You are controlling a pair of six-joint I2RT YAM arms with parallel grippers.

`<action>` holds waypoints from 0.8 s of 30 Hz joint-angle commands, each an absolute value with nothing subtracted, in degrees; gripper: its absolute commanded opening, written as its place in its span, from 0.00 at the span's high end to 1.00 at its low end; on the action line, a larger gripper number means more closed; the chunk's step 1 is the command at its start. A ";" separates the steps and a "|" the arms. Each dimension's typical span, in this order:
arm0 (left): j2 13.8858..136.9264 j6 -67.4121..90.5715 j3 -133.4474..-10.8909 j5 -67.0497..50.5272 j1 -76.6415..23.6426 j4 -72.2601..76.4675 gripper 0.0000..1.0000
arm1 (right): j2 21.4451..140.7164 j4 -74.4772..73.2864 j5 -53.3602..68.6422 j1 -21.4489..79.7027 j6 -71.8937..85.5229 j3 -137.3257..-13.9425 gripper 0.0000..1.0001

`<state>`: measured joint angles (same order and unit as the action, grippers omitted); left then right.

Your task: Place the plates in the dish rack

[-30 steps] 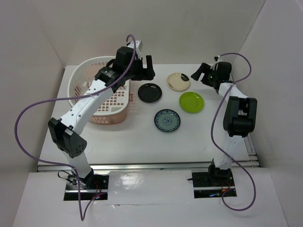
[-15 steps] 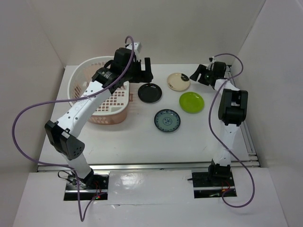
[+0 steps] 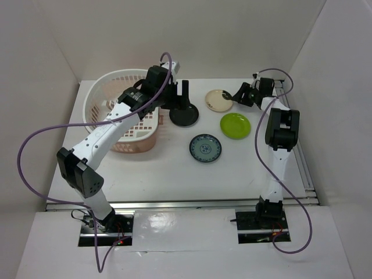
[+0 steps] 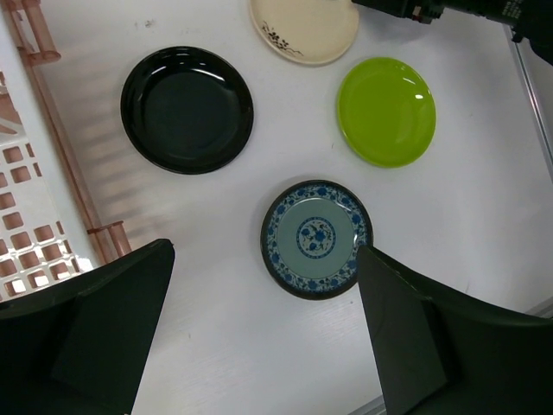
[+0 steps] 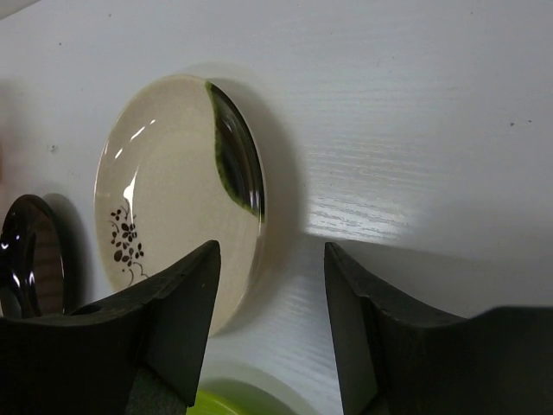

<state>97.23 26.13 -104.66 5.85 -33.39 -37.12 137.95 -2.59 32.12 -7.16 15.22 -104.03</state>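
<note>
The white dish rack (image 3: 92, 108) with its salmon base stands at the back left; its lattice wall shows in the left wrist view (image 4: 30, 259). Four plates lie flat on the table to its right: black (image 3: 184, 114) (image 4: 187, 110), cream (image 3: 218, 100) (image 5: 173, 199), lime green (image 3: 235, 125) (image 4: 385, 111) and blue-white (image 3: 205, 147) (image 4: 317, 239). My left gripper (image 3: 182, 94) (image 4: 263, 337) is open and empty, hovering above the black plate's far edge. My right gripper (image 3: 238, 94) (image 5: 270, 294) is open, low at the cream plate's right rim, which lies between its fingers.
White walls close in the table at the back and both sides. The right arm (image 4: 449, 10) reaches along the right wall to the back. The black plate (image 5: 30, 259) and green plate (image 5: 233, 399) lie close to the cream one.
My right gripper has moved left along the back to the cream plate's rim. My left gripper has shifted a little toward my base, over the black plate.
</note>
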 commanded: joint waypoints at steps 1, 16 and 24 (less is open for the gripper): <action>95.54 25.14 -104.85 5.36 -34.45 -35.95 0.00 | 140.97 -3.43 35.06 -6.33 14.85 -107.67 0.42; 97.73 24.52 -106.61 5.98 -36.04 -36.47 0.00 | 142.73 -4.31 34.11 -4.22 16.17 -108.81 0.65; 98.79 24.52 -107.75 5.98 -36.04 -37.00 0.00 | 143.26 -4.92 29.97 -4.22 19.24 -108.90 1.00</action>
